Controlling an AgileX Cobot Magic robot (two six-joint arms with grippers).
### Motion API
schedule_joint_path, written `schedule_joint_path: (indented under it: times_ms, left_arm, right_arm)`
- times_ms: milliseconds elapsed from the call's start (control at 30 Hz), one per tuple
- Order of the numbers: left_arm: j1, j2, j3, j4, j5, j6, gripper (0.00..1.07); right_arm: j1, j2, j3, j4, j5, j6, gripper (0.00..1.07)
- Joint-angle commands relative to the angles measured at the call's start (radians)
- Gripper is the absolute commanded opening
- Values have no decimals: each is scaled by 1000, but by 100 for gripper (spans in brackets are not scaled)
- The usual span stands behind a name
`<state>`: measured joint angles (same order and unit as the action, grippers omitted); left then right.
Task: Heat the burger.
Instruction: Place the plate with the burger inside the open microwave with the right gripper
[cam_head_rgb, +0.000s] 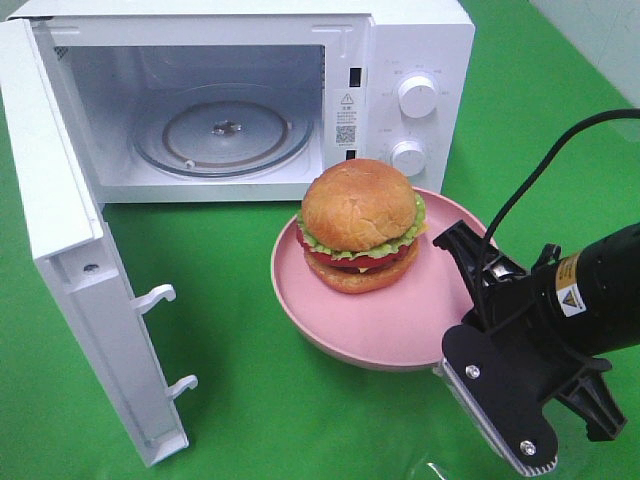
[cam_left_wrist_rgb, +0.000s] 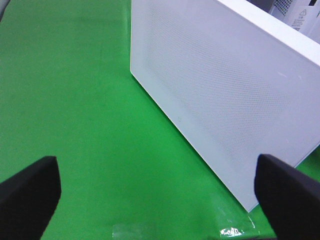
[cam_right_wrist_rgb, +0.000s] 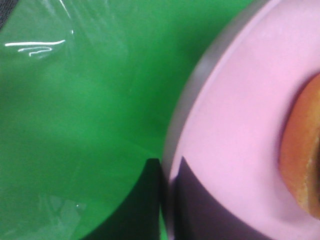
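Note:
The burger (cam_head_rgb: 360, 225), with its glossy brown bun, lettuce, tomato and cheese, sits on a pink plate (cam_head_rgb: 380, 335) in front of the open microwave (cam_head_rgb: 410, 60). My right gripper (cam_head_rgb: 447, 362) is at the plate's near right rim. In the right wrist view that gripper (cam_right_wrist_rgb: 167, 200) is shut on the plate's rim (cam_right_wrist_rgb: 235, 115), one finger (cam_right_wrist_rgb: 135, 210) outside and the other inside, with the bun's edge (cam_right_wrist_rgb: 302, 160) close by. My left gripper (cam_left_wrist_rgb: 160, 185) is open over the green cloth, facing the outer side of the microwave door (cam_left_wrist_rgb: 220, 90). The exterior view does not show it.
The microwave door (cam_head_rgb: 60, 250) swings out to the left, its latch hooks pointing at the plate. The glass turntable (cam_head_rgb: 222, 130) lies bare inside the cavity. Two white knobs (cam_head_rgb: 417, 95) sit on the panel behind the burger. Green cloth (cam_head_rgb: 250, 300) covers the table.

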<state>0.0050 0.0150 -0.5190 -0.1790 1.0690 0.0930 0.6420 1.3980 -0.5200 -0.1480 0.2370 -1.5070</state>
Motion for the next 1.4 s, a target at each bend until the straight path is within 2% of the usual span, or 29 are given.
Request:
schedule_joint_path:
  times_ms: [33,833,1100,1200,1400]
  left_arm:
    - [2,-3,2,-10,0,2,98]
    - [2,-3,2,-10,0,2,98]
    - [2,-3,2,-10,0,2,98]
    - [2,-3,2,-10,0,2,98]
    - [2,-3,2,-10,0,2,98]
  right_arm:
    - [-5,-13,-36,132,-65,-163,0]
    - [-2,-10,-206,114,150,-113,0]
    - [2,-10,-214,115,172,-102,0]
    - [37,-10,-214,108,168,-71,0]
    - [45,-10,-214,108,164,-48,0]
